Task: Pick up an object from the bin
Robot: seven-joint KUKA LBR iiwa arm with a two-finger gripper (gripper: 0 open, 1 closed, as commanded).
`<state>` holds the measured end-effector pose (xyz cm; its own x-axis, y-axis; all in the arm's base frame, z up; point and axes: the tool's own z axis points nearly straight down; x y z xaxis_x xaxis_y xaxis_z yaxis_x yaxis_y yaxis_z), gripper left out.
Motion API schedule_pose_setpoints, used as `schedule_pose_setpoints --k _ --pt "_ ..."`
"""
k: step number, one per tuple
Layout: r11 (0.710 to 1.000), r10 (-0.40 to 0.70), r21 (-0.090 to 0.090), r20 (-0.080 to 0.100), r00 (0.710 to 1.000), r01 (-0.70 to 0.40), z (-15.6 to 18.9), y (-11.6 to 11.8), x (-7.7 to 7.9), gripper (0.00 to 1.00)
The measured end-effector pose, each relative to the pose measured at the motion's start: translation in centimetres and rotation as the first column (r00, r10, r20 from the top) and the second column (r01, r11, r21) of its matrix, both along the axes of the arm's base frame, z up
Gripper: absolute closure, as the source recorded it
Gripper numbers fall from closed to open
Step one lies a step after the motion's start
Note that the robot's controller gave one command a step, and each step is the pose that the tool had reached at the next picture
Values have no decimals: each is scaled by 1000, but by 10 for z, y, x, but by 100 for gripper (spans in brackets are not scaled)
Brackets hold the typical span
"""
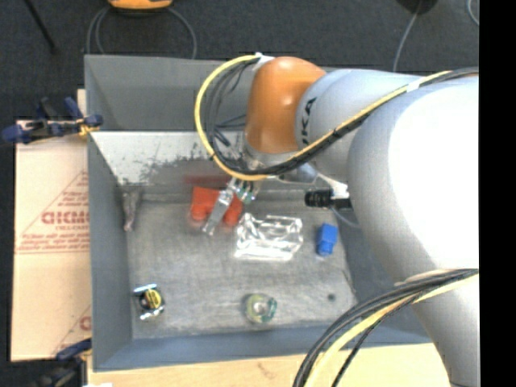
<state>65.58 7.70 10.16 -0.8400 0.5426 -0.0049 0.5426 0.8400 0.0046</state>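
My gripper reaches down under the orange wrist cover into the back middle of the bin. It lies across a red-orange block, which shows on both sides of the gripper's silver tip. Whether it grips the block is hidden from this angle. Just right of the tip lies a clear crinkled plastic packet. A small blue block sits further right, next to the arm.
A small yellow and black thing lies in the front left corner. A round clear greenish thing rests at the front middle. A grey stick-like piece stands by the left wall. The arm covers the bin's right side.
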Motion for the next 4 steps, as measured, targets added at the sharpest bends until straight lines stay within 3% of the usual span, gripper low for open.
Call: schedule_pose_setpoints --k 1,2,3,4 --pt "998 -63 0 2 998 63 17 -12 -2 0" --pt "954 -301 2 3 954 301 -28 -8 -6 0" --pt "955 -297 -1 1 955 297 -25 -9 -4 0" --pt "955 -295 -1 6 955 295 -23 -10 -3 100"
